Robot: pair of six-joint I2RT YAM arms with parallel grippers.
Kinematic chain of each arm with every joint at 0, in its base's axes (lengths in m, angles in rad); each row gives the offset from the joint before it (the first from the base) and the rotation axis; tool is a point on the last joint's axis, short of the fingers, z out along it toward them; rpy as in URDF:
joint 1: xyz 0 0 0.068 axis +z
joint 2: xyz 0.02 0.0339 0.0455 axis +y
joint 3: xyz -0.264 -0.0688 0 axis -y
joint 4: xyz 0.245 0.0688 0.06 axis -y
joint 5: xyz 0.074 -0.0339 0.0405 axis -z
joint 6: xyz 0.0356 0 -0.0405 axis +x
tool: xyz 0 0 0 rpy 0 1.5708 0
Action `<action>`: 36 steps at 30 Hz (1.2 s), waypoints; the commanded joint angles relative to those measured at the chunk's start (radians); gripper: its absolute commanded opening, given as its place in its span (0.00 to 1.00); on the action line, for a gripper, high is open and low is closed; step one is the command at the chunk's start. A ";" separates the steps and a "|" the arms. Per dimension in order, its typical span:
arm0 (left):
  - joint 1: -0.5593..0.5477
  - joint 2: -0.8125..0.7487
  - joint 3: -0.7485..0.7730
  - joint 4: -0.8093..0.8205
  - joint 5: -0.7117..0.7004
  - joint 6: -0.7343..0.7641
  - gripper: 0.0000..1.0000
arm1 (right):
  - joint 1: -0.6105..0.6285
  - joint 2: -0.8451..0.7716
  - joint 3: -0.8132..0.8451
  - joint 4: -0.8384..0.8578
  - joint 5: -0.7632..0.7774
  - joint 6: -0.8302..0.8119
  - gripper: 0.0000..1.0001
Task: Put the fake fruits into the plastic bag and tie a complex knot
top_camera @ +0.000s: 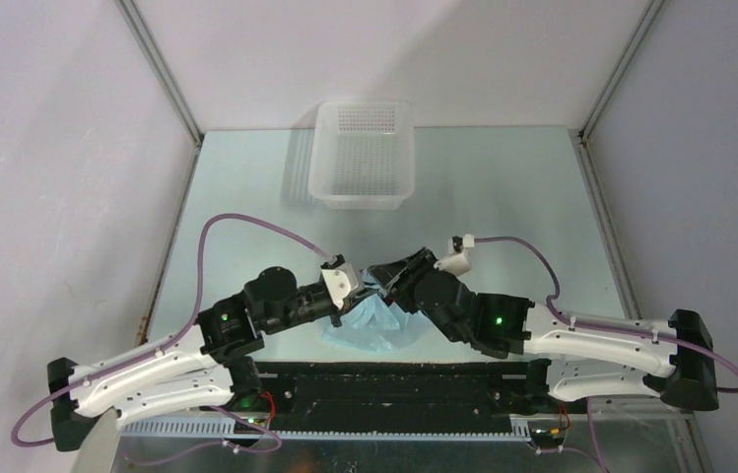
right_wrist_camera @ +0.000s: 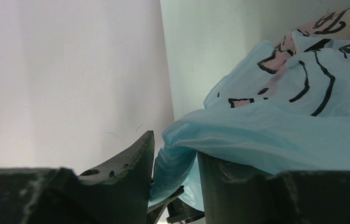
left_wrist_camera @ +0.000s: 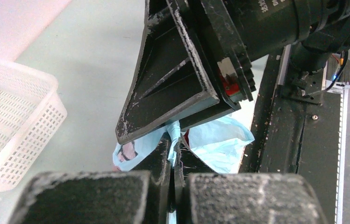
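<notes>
The light-blue plastic bag (top_camera: 374, 330) lies crumpled on the table just ahead of the arm bases, and both grippers meet above it. My left gripper (left_wrist_camera: 175, 142) is shut on a thin twisted strand of the bag (left_wrist_camera: 176, 130). My right gripper (right_wrist_camera: 175, 154) stands open, with a bunched fold of the bag (right_wrist_camera: 187, 154) in the gap between its fingers. One of its fingers (left_wrist_camera: 177, 84) looms right over the left gripper's tips. The fake fruits are hidden inside the bag except for a sliver of red (left_wrist_camera: 186, 135). The knot is hidden between the grippers.
A white perforated basket (top_camera: 363, 158) stands at the back of the table, and shows at the left (left_wrist_camera: 9, 121) in the left wrist view. A black rail (top_camera: 394, 384) runs along the near edge. Enclosure walls border the table on both sides.
</notes>
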 commanded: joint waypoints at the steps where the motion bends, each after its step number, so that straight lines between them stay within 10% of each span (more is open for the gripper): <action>1: -0.012 0.004 0.031 -0.019 0.042 0.050 0.00 | -0.014 0.004 0.003 0.058 -0.022 -0.063 0.36; 8: -0.014 0.024 0.057 -0.055 0.065 0.065 0.01 | -0.031 -0.009 0.002 0.067 -0.053 -0.137 0.07; 13: -0.013 0.041 0.166 -0.182 0.000 0.036 0.58 | -0.053 -0.032 0.003 0.150 -0.089 -0.360 0.00; 17: 0.001 0.042 0.277 -0.302 -0.033 -0.021 0.83 | -0.136 -0.068 0.003 0.227 -0.229 -0.545 0.00; 26: 0.321 0.078 0.448 -0.304 0.341 -0.424 0.97 | -0.420 -0.070 0.100 0.310 -0.787 -0.810 0.00; 36: 0.475 0.107 0.381 -0.021 0.452 -0.730 0.98 | -0.618 0.036 0.291 0.328 -1.245 -0.876 0.00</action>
